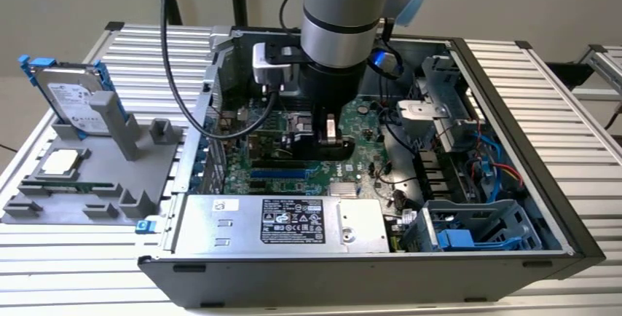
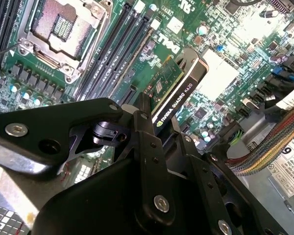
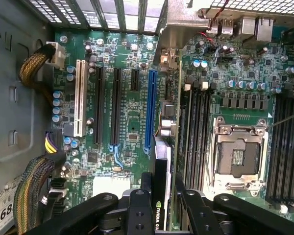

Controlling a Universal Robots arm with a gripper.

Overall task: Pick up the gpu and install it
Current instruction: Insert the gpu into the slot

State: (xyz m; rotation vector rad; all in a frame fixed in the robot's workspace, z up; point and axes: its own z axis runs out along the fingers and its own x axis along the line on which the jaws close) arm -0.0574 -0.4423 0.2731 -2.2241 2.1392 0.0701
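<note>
The gpu (image 2: 179, 93) is a slim card with a green board on one face and a black cooler on the other. My gripper (image 2: 159, 120) is shut on its upper edge. In the exterior view the gripper (image 1: 328, 132) reaches down into the open computer case (image 1: 544, 185), over the middle of the motherboard (image 1: 374, 123). In the first wrist view the gpu (image 3: 161, 156) stands edge-on between the long blue slot (image 3: 150, 107) and the memory slots, and the gripper (image 3: 161, 183) clamps it. Its silver bracket end (image 3: 169, 58) points toward the case's rear wall. Whether it sits in a slot is hidden.
An empty CPU socket (image 3: 240, 154) lies beside the memory slots. Cable bundles (image 3: 32, 191) run along the case wall. The power supply (image 1: 282, 221) and drive cage (image 1: 467, 225) line the front. At the exterior view's left, a grey fixture (image 1: 87, 185) holds a blue-framed hard drive (image 1: 73, 97) and a CPU chip (image 1: 60, 161).
</note>
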